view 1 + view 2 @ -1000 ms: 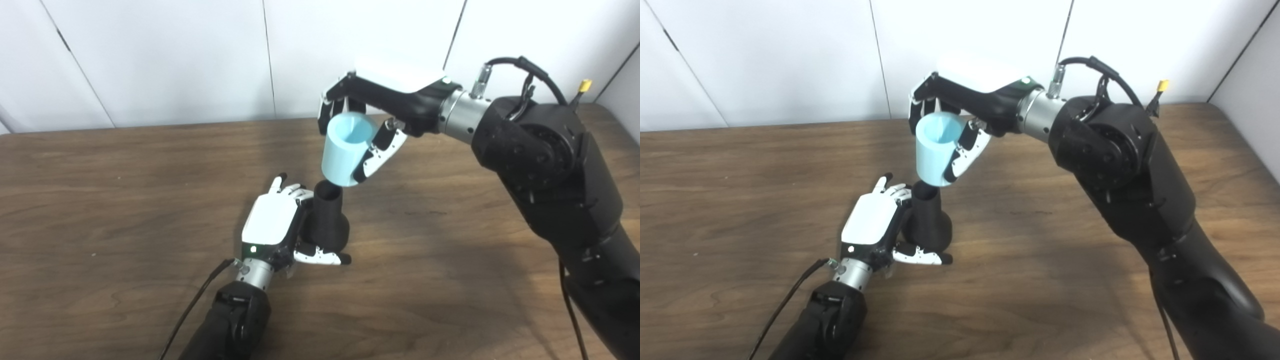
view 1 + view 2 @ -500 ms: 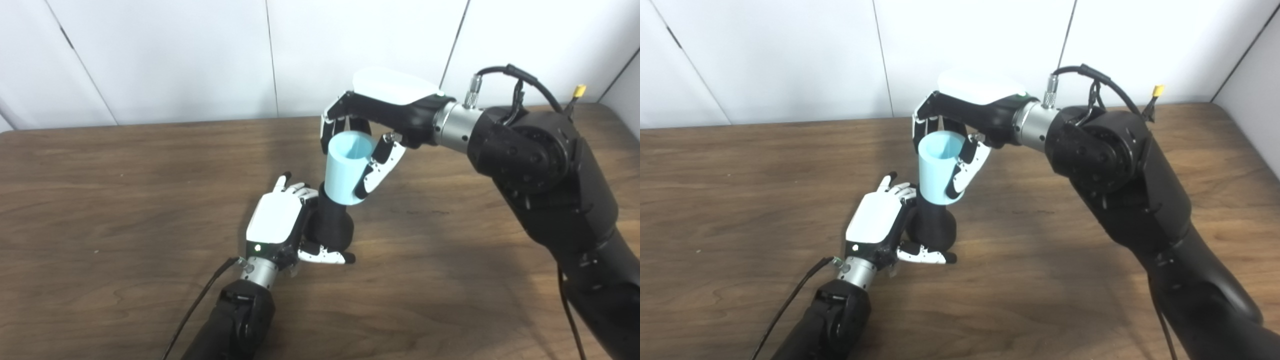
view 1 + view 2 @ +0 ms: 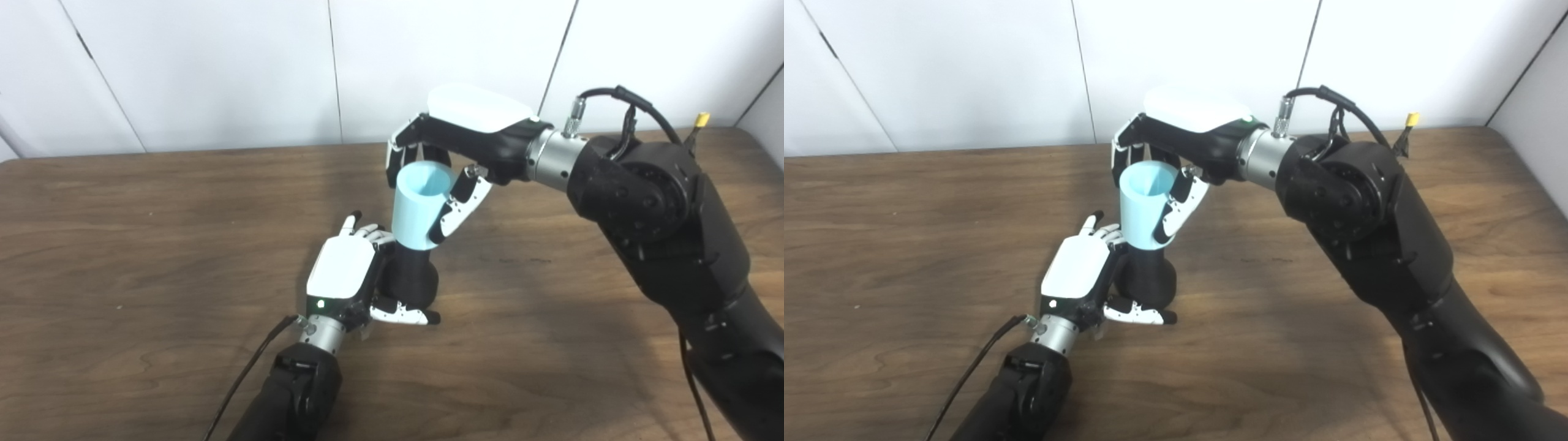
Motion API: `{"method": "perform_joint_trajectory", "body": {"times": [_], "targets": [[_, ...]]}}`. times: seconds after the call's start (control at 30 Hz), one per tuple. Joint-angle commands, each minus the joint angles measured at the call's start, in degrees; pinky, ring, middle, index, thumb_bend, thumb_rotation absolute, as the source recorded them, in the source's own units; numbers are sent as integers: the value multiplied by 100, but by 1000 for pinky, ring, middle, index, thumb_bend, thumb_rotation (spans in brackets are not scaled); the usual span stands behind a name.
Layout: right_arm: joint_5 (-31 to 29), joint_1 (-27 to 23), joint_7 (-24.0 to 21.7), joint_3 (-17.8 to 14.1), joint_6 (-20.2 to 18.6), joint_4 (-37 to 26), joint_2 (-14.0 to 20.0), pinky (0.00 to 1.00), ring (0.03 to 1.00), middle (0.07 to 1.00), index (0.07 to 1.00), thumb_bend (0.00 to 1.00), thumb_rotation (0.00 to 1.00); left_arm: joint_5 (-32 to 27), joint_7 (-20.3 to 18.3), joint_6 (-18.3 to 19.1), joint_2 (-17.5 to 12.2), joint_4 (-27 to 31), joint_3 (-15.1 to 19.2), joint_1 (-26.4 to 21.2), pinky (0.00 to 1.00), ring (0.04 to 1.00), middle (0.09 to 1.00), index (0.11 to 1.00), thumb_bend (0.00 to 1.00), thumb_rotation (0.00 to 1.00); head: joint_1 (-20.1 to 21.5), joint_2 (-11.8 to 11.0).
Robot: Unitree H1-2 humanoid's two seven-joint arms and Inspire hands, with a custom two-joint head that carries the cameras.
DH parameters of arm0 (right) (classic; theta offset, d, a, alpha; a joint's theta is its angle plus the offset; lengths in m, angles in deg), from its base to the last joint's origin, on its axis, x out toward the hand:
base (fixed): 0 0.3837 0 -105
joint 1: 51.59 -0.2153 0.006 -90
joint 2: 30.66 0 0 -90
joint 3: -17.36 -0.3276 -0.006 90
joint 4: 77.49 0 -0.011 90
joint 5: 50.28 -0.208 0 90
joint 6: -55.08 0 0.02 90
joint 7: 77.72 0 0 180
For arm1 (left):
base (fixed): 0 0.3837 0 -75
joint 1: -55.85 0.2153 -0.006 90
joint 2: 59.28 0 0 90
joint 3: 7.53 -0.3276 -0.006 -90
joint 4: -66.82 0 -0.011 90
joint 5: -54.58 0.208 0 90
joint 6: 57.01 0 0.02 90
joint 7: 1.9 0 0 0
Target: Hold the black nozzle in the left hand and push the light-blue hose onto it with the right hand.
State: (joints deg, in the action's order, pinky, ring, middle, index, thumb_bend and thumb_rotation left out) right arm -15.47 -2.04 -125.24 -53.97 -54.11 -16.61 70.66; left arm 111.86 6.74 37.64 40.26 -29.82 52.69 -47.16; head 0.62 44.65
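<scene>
The black nozzle (image 3: 411, 282) stands upright on the wooden table (image 3: 122, 233), its wide base down. My left hand (image 3: 346, 275) is shut on its base, thumb across the front. The light-blue hose (image 3: 418, 205), a short open-topped tube, sits over the nozzle's narrow top and hides it. My right hand (image 3: 450, 153) comes from above and is shut on the hose, fingers behind it and thumb in front. In the right eye view the same stack shows as the hose (image 3: 1146, 205) on the nozzle (image 3: 1148, 278).
The right arm (image 3: 661, 226) reaches in over the table's right half. A black cable (image 3: 245, 373) trails from the left wrist toward the bottom edge. White wall panels (image 3: 214, 67) stand behind the table's far edge.
The right hand has lowered the hose from just above the nozzle's mouth down over its neck. The left hand has kept its hold on the base. The camera has shifted slightly.
</scene>
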Motion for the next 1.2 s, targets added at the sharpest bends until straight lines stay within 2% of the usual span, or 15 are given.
{"method": "perform_joint_trajectory", "body": {"times": [0.0,0.13,0.37,0.77,1.17], "targets": [[43,-235,193,-73,150,-6,1,379,390,497,538,513,0,39,166,-10,46,-232,-88,232,1000,840,734,484,522,50,6,9],[80,-231,183,-62,175,-1,-9,381,389,498,538,513,0,41,159,-5,46,-218,-90,233,1000,839,734,484,522,50,6,9],[81,-204,3,-29,-32,-88,-25,379,392,495,538,514,0,55,120,29,56,-164,-99,241,1000,839,734,484,522,49,-12,61],[-79,44,136,41,323,72,-27,364,389,500,514,516,0,56,142,51,67,-149,-107,248,1000,836,733,484,522,49,-39,72],[-118,105,185,71,341,126,-82,352,385,499,521,515,0,54,159,72,61,-138,-150,245,1000,838,731,483,522,49,-103,107]]}}
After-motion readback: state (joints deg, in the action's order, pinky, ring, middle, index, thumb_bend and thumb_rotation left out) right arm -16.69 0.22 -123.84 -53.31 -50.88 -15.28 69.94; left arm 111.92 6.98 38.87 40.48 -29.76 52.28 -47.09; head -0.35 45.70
